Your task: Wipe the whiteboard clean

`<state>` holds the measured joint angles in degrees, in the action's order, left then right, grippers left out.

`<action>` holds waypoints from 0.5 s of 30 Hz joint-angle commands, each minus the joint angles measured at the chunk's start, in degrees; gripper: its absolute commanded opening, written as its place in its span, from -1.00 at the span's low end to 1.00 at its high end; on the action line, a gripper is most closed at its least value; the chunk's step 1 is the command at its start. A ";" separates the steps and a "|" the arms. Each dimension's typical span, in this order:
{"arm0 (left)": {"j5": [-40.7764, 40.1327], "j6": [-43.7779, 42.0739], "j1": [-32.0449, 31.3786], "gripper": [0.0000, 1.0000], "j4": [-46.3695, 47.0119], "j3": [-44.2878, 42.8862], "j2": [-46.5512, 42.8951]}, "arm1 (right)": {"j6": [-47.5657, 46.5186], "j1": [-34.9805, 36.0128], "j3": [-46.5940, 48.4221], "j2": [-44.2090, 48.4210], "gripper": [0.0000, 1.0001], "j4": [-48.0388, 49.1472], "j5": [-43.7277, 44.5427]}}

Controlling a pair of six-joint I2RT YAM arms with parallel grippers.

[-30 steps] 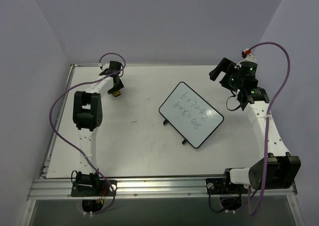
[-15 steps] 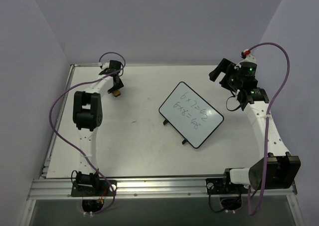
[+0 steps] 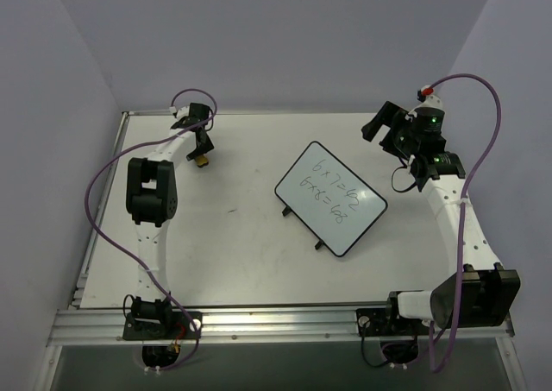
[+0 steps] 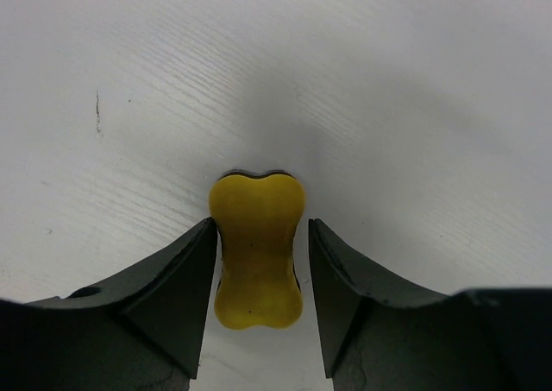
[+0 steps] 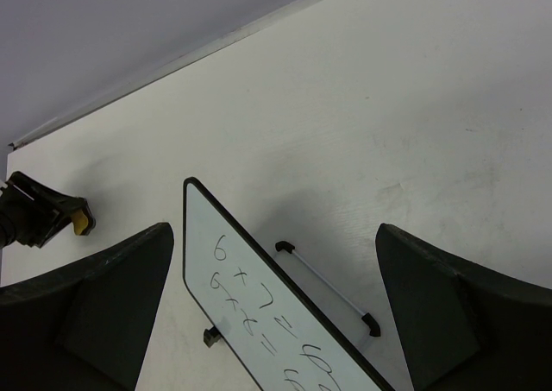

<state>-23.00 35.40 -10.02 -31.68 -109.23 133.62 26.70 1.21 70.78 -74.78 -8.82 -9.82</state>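
Left gripper (image 4: 261, 227): fingers narrow, flanking the yellow eraser (image 4: 257, 249) at the table's (image 3: 241, 253) far-left corner. You cannot tell if they pinch it yet.

Right gripper (image 5: 274, 229): spread wide, holding nothing, above the far right.

Whiteboard (image 3: 331, 198): mid-table, skewed, sums unwiped, well apart from the eraser.

Risks: a loose pinch could drop the eraser on lifting. The board stands on small feet, so wiping it unbraced may skid it.

Nearby: the left arm's purple cable (image 3: 103, 184) loops beside your route.

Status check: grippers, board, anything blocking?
Left gripper straddles yellow eraser on the table, grip unconfirmed. Right gripper open, off the board. Whiteboard unerased, sums intact. Nothing between eraser and board.
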 commanded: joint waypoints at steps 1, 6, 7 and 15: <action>0.33 0.20 -0.09 0.09 -0.49 -2.22 -3.10 | -1.03 0.37 -0.21 0.43 1.00 0.38 0.95; 0.24 0.37 -0.17 0.04 -0.58 -1.60 -3.19 | -1.03 0.46 -0.21 0.25 1.00 0.38 0.95; -0.02 0.55 -0.17 0.04 -0.49 -1.08 -3.28 | -1.03 0.46 -0.21 0.25 1.00 0.38 0.95; 0.24 0.81 -0.44 -0.03 0.83 0.68 -3.72 | -1.03 0.46 -0.12 -0.01 1.00 0.38 1.03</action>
<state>-22.90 35.66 -10.13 -31.92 -108.99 133.62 26.70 1.21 70.72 -74.78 -8.82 -9.82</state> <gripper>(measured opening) 0.501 0.996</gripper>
